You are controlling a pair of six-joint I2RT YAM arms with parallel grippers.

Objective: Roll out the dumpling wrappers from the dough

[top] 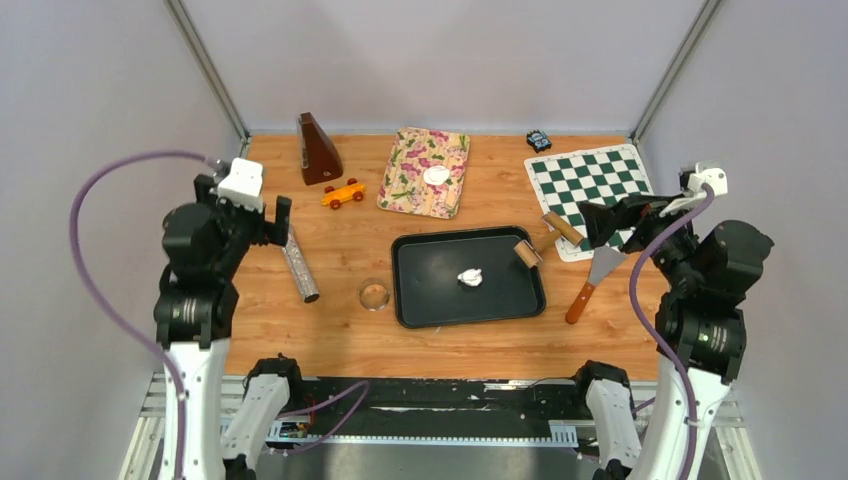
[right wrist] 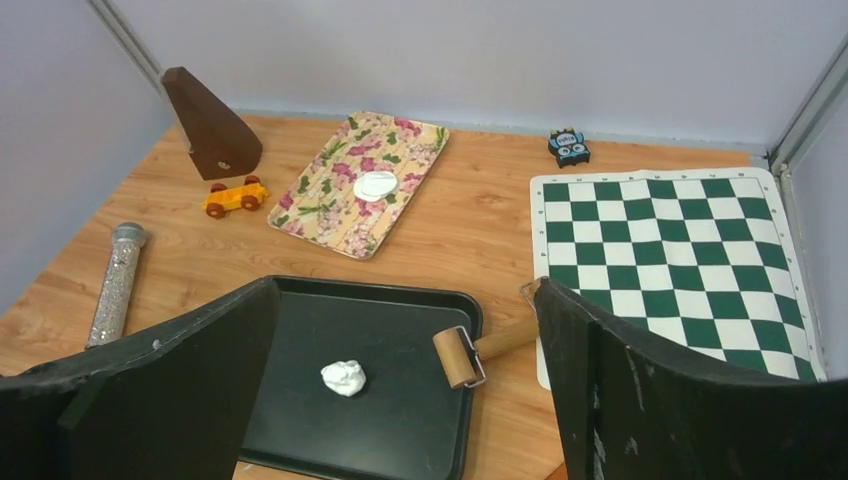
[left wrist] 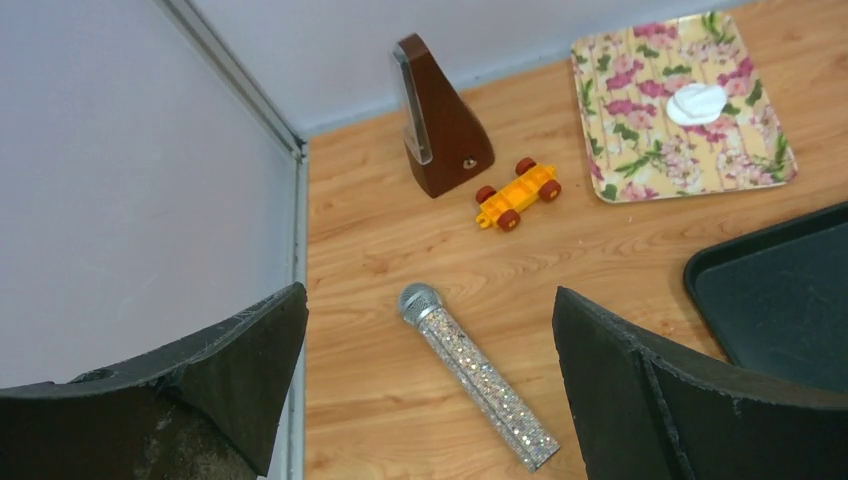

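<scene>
A small lump of white dough (top: 469, 276) (right wrist: 343, 377) lies in the middle of the black tray (top: 415, 305) (right wrist: 400, 440). One flat, round white dumpling wrapper (top: 436, 175) (left wrist: 697, 103) (right wrist: 376, 185) rests on the floral tray (top: 410, 190). A wooden roller (top: 527, 252) (right wrist: 458, 357) sits on the black tray's right rim, its handle pointing right. My left gripper (top: 245, 215) (left wrist: 428, 305) hangs open above the table's left side. My right gripper (top: 612, 218) (right wrist: 405, 290) is open and empty, raised over the right side and looking down at the black tray.
A clear ring cutter (top: 374, 294) stands left of the black tray. A glittery microphone (top: 300, 265) (left wrist: 480, 375), a yellow toy car (top: 343, 193), a brown metronome (top: 318, 150), a chessboard mat (top: 590, 185), a spatula (top: 595, 280) and a small dark toy (top: 538, 139) lie around.
</scene>
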